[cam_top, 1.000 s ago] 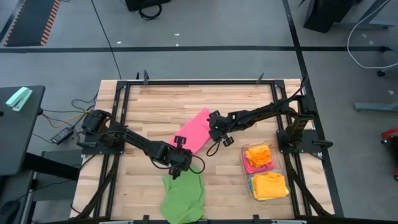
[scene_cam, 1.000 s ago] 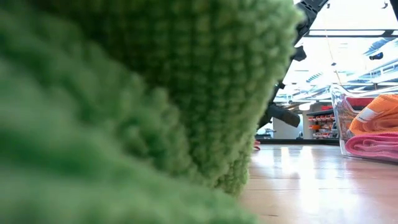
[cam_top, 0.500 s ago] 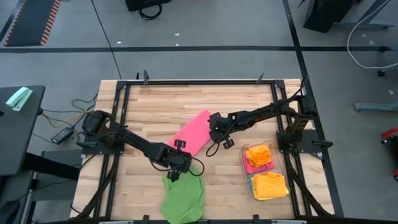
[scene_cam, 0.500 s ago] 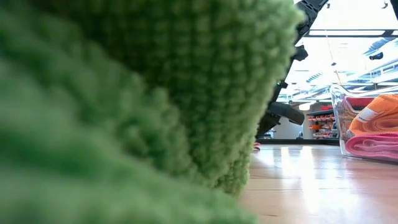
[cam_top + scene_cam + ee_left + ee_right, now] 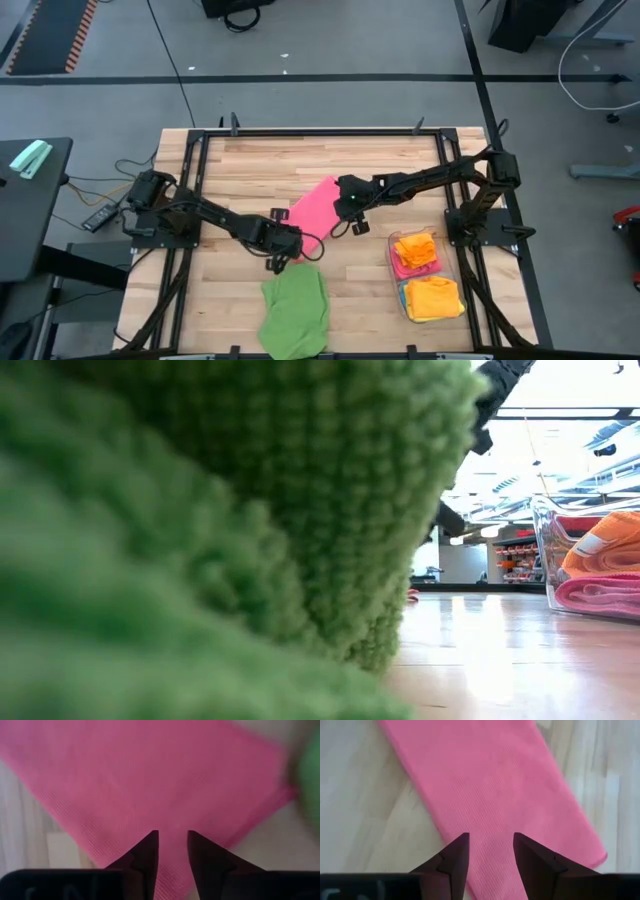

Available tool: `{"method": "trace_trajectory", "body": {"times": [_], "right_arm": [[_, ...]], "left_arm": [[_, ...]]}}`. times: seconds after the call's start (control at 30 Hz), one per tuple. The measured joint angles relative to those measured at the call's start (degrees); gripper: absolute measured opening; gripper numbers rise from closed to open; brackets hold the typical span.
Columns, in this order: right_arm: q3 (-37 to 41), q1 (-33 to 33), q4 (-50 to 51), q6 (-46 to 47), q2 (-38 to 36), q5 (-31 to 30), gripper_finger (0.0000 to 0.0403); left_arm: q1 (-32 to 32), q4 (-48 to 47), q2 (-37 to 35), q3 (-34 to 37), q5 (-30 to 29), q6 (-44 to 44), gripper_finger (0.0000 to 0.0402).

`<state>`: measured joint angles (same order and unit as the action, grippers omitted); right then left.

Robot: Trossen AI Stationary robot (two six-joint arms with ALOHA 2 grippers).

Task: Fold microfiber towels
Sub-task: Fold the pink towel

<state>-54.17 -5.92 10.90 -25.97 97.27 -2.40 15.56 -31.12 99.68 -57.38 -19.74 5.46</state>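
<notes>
Now both grippers have let go: the left gripper (image 5: 171, 851) and right gripper (image 5: 490, 854), fingers apart, hover over the folded pink microfiber towel (image 5: 314, 211) mid-table, so this fold looks finished.

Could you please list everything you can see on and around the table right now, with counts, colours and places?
pink towel: one, pink, folded into a strip, lying flat near the table's middle, between the two grippers
green towel: one, green, bunched at the table's front edge, filling most of the low view
clear bin: one, clear plastic, on the table's right side, in front of the right arm's base
towels in the bin: orange ones folded on top, a pink one beneath; exact count cannot be told
table: one, light wood with a black frame
left gripper: one, dark, open, over the pink towel's near end
right gripper: one, dark, open, over the pink towel's far end
</notes>
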Motion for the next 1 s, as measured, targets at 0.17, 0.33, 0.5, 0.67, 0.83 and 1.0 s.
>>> {"method": "trace_trajectory", "body": {"times": [0.17,0.33,0.5,0.67,0.83,1.0], "right_arm": [[4.7,-1.7,-9.9,3.0,0.1,1.1,0.0161],[7.3,-2.9,-13.0,9.7,0.8,1.3,0.0161],[7.1,-2.4,-13.4,22.8,0.9,1.2,0.0160],[6.8,1.6,-15.0,34.4,0.9,0.1,0.0160],[6.8,6.9,-20.2,36.3,1.2,-6.4,0.0160],[4.1,8.4,-21.4,37.3,5.3,-8.5,0.0160]], "left_arm": [[-1.2,-1.9,0.2,2.7,0.4,0.6,0.0098],[-1.1,-0.3,0.1,2.9,6.5,3.4,0.0088],[0.5,2.0,-0.4,2.5,9.7,3.1,0.0077],[1.0,-0.3,-3.0,0.4,9.4,1.5,0.0067],[0.1,-1.1,-5.2,0.1,6.4,-2.0,0.0058],[-1.8,-1.8,-5.9,0.0,4.7,-2.9,0.0051]]}}
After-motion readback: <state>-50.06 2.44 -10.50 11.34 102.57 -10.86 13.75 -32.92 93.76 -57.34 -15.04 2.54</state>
